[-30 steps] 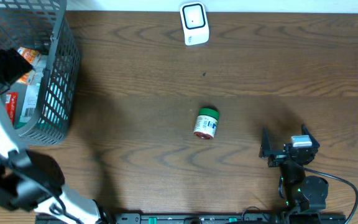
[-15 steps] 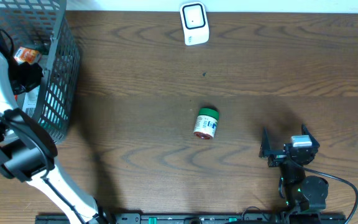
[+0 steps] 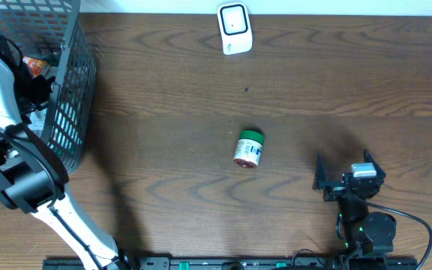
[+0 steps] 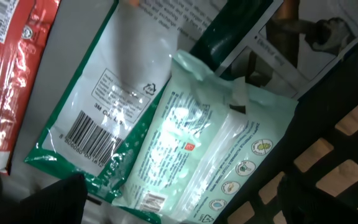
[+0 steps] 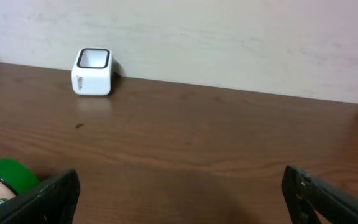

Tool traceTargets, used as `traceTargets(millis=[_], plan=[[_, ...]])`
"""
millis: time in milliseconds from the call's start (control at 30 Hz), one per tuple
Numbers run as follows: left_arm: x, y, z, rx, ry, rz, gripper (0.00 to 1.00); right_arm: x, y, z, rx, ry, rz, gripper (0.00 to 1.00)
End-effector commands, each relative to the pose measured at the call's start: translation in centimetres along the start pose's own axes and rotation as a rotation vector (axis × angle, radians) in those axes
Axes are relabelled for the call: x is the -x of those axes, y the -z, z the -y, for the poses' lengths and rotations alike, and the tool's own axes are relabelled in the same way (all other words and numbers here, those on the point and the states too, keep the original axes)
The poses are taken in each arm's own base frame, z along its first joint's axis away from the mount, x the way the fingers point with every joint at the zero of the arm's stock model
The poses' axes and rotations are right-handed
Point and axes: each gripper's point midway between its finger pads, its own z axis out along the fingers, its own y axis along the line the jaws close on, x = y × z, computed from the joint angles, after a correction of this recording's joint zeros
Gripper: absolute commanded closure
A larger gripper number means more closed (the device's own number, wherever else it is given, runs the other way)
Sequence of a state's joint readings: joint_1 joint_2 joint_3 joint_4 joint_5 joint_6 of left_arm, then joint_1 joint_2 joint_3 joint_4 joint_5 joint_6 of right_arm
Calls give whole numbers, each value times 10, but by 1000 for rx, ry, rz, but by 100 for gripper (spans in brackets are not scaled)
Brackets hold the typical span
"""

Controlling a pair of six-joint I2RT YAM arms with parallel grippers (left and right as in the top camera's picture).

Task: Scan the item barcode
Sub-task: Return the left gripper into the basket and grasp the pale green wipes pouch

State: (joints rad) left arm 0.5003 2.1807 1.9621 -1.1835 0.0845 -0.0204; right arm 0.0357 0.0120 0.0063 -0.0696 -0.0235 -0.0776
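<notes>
Left hand point(image 4: 179, 186): jaws spread to their widest with nothing between them. It hangs inside the basket point(image 3: 70, 112) at the upper left of the overhead frame, just above the packets.
Right hand point(image 3: 341, 178): equally wide and empty, parked at the lower right of the overhead frame, well apart from the jar point(image 3: 249, 148).
Change: within the last second the left arm shifted a little, already reaching over the basket. The right arm, jar and scanner point(image 3: 234, 28) have not moved.
Basket contents: a pale green packet point(image 4: 210, 137) overlaps a white-and-green pouch point(image 4: 104, 93) whose barcode point(image 4: 92, 134) faces up. A red packet point(image 4: 11, 68) lies at the left edge.
Jar: on its side mid-surface, below the scanner at top centre.
Meaning: probably the pick-up step. Nothing is gripped yet, scanning lies ahead, and which packet is the target cannot be told.
</notes>
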Motion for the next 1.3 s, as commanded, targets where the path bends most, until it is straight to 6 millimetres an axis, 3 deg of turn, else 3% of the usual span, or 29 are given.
traceTargets(millis=[0, 500, 700, 733, 967, 1100, 1267], plan=[[-6, -14, 0, -11, -16, -29, 2, 0, 0, 2, -7, 5, 0, 1], [-18, -64, 1, -19, -21, -32, 2, 0, 0, 2, -7, 5, 0, 1], [-12, -55, 2, -21, -21, -13, 43, 0, 0, 2, -7, 5, 0, 1], [-10, -52, 2, -21, -21, -7, 46, 0, 0, 2, -7, 5, 0, 1], [0, -15, 4, -27, -24, 84, 62, 0, 0, 2, -7, 5, 0, 1], [11, 30, 2, -37, 2, 211, 87, 0, 0, 2, -7, 5, 0, 1], [21, 107, -5, -65, 89, 421, 93, 0, 0, 2, -7, 5, 0, 1]])
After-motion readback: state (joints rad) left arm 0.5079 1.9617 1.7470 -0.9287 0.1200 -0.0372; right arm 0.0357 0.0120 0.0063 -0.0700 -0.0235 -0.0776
